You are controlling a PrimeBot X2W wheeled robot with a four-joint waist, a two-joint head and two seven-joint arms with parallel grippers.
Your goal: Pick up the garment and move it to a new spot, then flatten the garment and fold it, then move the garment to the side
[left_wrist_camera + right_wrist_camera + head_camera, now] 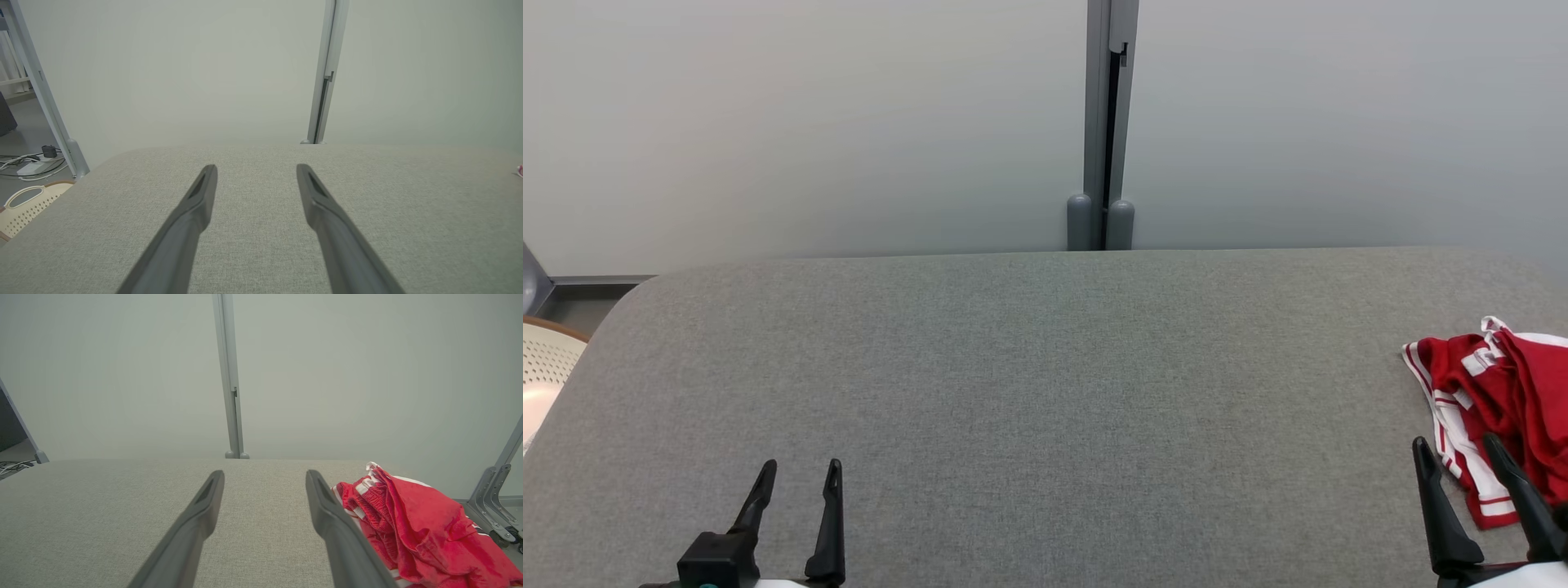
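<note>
Garment [1503, 392], a crumpled heap of red cloth with white stripes along its hems, lies at the right edge of the table, in the near half, and the head view's border cuts it off. The table [1045, 367] is a broad slab with rounded corners, covered in grey woven fabric with a fine, even grain. Behind its far edge stand smooth pale wall panels [768, 122], matt and plain, joined by a slim grey metal post [1107, 122] that ends in two rounded feet. Off the table's left side sits a cream plastic basket [543, 359] with a perforated wall and a curved rim. In the right wrist view the cloth looks soft and slightly glossy, bunched into deep folds, with a ribbed band near its left side.

The right gripper [1455, 443] hangs at the near right, its two long, dark, tapered fingers spread wide with nothing between them; its right finger hangs above the cloth, not touching it. The left gripper [800, 465] hangs over bare fabric at the near left, fingers likewise spread wide and empty, well apart from the red heap
</note>
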